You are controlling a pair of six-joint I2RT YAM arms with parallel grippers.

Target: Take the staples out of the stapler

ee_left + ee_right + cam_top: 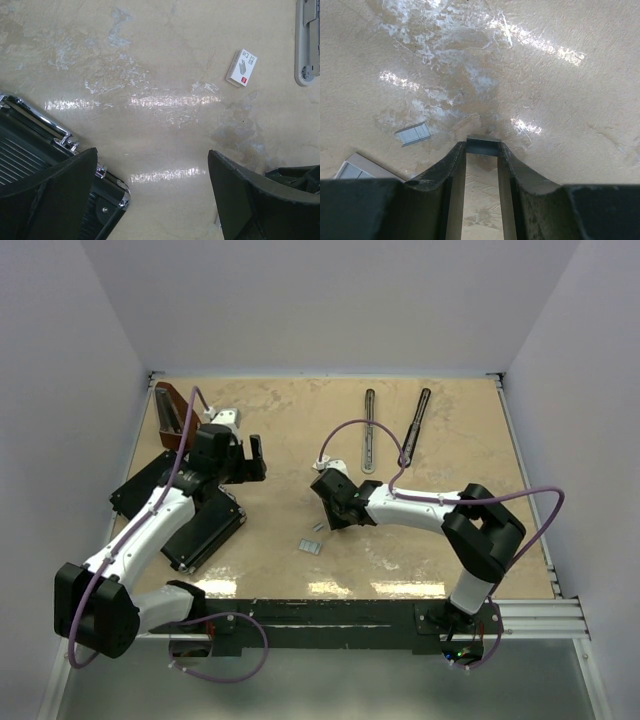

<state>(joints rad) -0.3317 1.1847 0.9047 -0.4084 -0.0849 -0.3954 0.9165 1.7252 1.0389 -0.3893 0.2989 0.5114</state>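
The stapler lies apart at the back of the table as two slim bars: a dark-grey metal bar and a black bar. The end of the grey bar shows in the left wrist view. My right gripper is low over the table, shut on a small grey strip of staples held across its fingertips. Another staple strip lies flat on the table just left of it, also in the top view. My left gripper hangs open and empty above the table.
A flat black box lies open at the left, its chrome-cornered edge under my left finger. A brown wedge-shaped object stands at the back left. A small white box with a red mark lies on the table.
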